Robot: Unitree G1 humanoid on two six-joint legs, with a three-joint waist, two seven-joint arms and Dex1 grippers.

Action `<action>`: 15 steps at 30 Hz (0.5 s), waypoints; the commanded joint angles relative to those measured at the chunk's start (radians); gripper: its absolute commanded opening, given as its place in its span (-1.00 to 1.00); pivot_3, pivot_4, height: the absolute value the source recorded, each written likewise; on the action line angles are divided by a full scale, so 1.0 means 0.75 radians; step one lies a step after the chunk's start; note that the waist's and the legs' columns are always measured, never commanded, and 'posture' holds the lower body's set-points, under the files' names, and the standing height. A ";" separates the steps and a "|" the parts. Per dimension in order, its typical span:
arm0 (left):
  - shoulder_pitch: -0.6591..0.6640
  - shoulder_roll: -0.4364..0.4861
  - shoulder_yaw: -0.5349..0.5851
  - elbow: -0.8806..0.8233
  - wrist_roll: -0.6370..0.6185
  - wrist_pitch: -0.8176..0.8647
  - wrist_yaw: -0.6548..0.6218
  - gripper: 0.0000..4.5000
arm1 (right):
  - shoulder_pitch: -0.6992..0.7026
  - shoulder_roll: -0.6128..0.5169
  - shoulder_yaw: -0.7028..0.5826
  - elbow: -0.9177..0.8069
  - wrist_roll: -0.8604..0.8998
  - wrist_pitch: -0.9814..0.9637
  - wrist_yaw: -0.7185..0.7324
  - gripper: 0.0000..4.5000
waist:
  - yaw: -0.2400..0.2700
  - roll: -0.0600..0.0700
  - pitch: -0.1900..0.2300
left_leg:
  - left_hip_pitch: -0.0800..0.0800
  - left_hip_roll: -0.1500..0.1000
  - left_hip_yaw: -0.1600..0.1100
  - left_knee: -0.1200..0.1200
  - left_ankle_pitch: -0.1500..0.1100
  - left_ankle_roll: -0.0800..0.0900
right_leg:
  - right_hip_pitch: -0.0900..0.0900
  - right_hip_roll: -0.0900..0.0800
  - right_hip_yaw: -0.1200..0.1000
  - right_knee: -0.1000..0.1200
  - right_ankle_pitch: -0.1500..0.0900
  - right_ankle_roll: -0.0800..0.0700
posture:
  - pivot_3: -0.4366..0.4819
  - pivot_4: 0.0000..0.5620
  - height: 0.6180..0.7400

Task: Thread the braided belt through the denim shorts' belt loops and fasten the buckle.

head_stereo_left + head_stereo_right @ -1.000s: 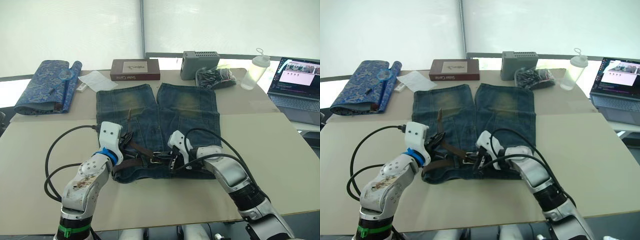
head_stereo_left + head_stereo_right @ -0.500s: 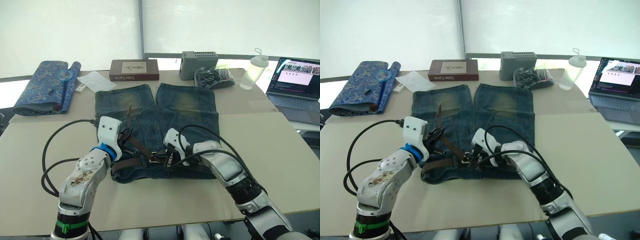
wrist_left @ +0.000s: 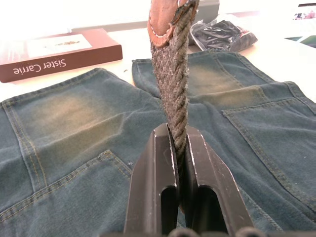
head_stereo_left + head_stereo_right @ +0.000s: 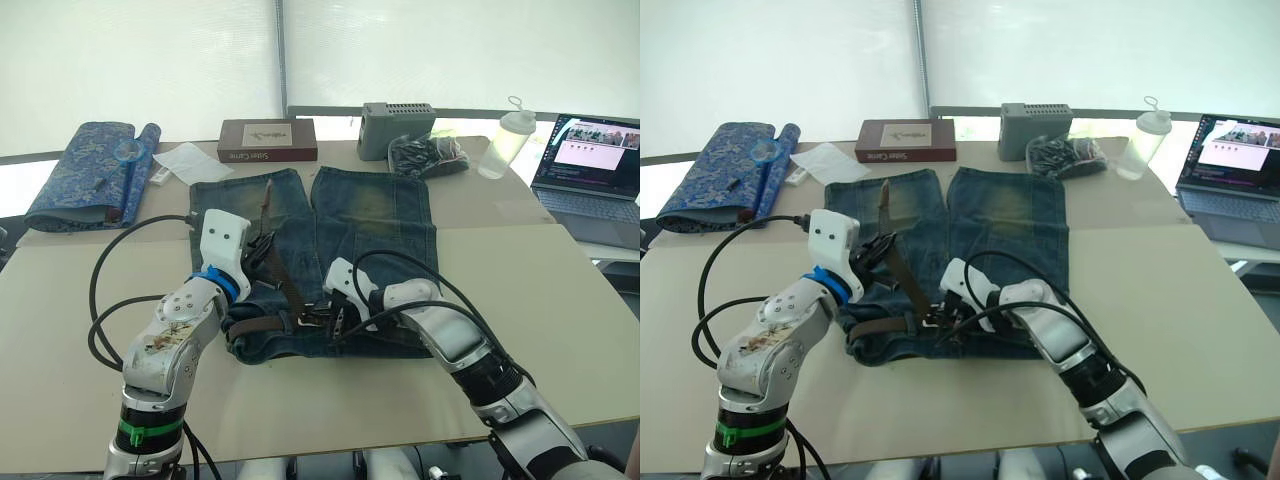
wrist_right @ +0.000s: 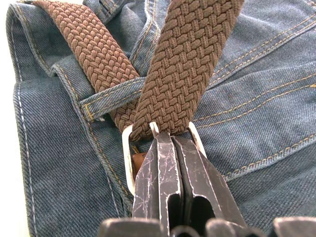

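- Plainly, the brown book [image 3: 54,52] at 12 o'clock beyond the denim shorts [image 4: 370,215] reads "Sister Carrie".
- My left tool [image 3: 178,148] pinches the braided belt [image 3: 172,74] near its tip, held up over the left leg.
- My right tool [image 5: 170,148], fingers pressed together, noses into the buckle [image 5: 129,148] at the waistband, beside a belt loop [image 5: 106,101].
- Rolled cloth [image 4: 85,170] at 10, laptop [image 4: 590,160] at 2; bare tabletop [image 4: 540,290] at 3.
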 commanded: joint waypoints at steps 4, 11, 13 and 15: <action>-0.092 -0.015 -0.045 -0.030 0.013 -0.032 -0.009 -1.00 | 0.089 0.029 0.052 0.080 -0.058 0.069 -0.046 -0.97 | 0.000 0.000 0.000 | 0.001 0.000 0.000 0.000 0.000 0.000 | 0.001 0.000 0.000 0.000 0.000 0.000 | -0.05 -0.47 1.00; -0.120 -0.050 -0.122 0.013 0.033 -0.034 -0.019 -1.00 | 0.155 0.060 -0.196 -0.071 0.101 0.142 -0.078 -0.61 | 0.006 0.000 0.000 | -0.002 0.000 0.000 0.000 0.000 0.000 | -0.001 0.000 0.000 0.000 0.000 0.000 | -0.05 -0.47 1.00; -0.136 -0.068 -0.153 0.031 0.037 -0.036 -0.024 -1.00 | 0.185 0.039 -0.228 -0.121 0.122 0.157 -0.085 -0.30 | 0.014 0.000 0.000 | -0.003 -0.001 -0.001 0.000 0.000 0.000 | -0.001 -0.001 0.000 -0.001 0.000 0.000 | -0.05 -0.47 1.00; -0.152 -0.081 -0.187 0.054 0.045 -0.042 -0.035 -1.00 | 0.220 0.002 -0.259 -0.188 0.150 0.180 -0.082 0.04 | 0.022 0.000 0.000 | -0.004 -0.002 -0.001 0.000 0.000 0.000 | -0.001 -0.002 -0.001 -0.002 0.000 0.001 | -0.05 -0.47 1.00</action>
